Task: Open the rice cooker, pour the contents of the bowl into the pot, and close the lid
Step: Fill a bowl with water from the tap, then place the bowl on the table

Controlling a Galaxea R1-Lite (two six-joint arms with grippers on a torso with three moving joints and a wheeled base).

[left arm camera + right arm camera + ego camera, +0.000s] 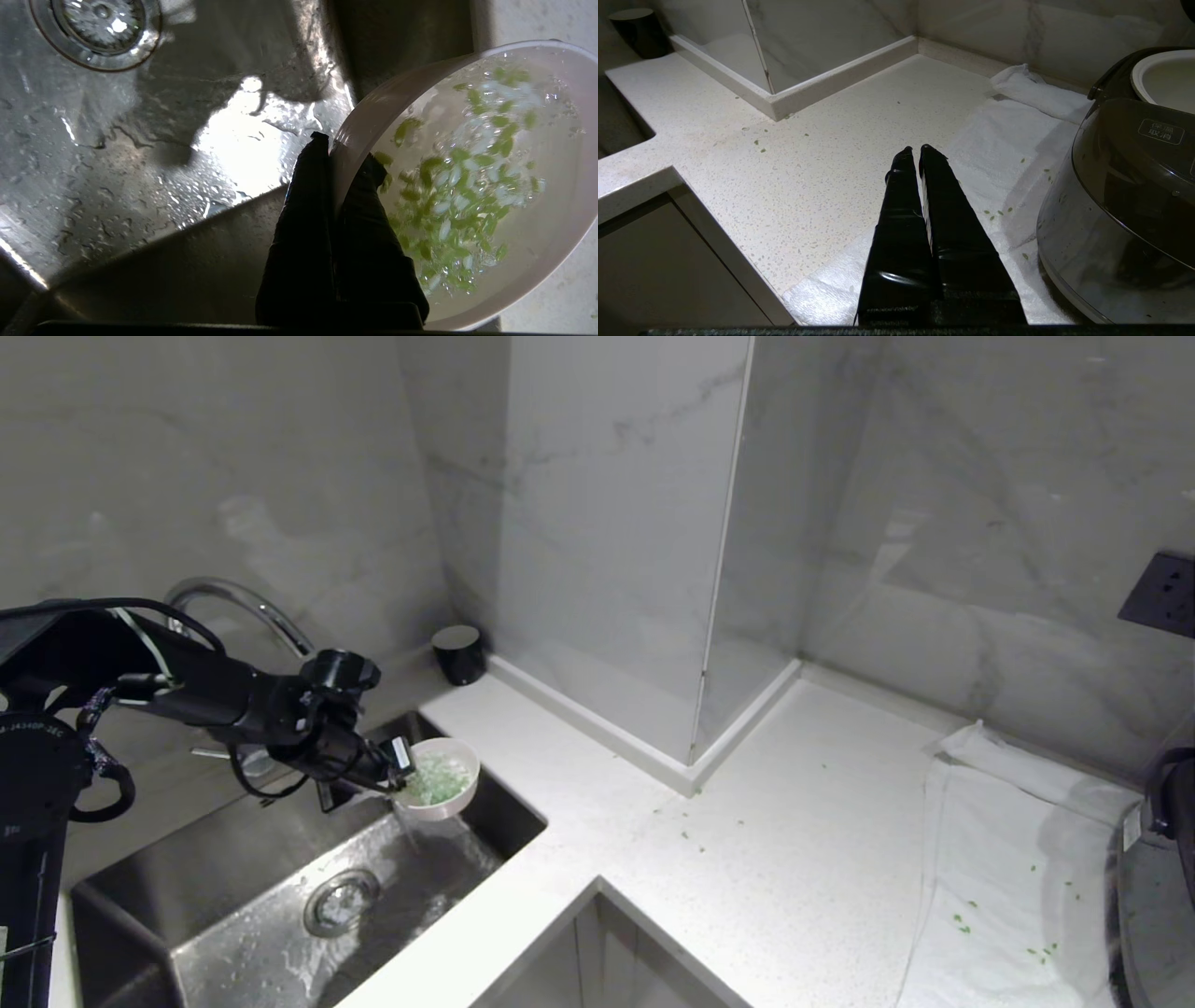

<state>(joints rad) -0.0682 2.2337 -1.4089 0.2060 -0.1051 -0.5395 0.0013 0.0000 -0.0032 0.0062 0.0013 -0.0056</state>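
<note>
Over the steel sink (233, 933), our left gripper (343, 149) pinches the small pink bowl's (551, 261) rim, water draining; we should tilt gently, keeping the chopped green bits (453, 205) inside. Our right gripper (915, 151) rests closed and empty near the dark rice cooker (1125, 210).

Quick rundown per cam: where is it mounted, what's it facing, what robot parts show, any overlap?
Head view: on the head, looking down at the counter and sink; shows the left arm and left gripper pinching the bowl.
Left wrist view: behind the left fingers, facing the sink floor, drain and bowl with green bits in water.
Right wrist view: behind the shut right gripper, facing counter, white towel and open rice cooker.
Shared: head and left wrist both show bowl and sink.
</note>
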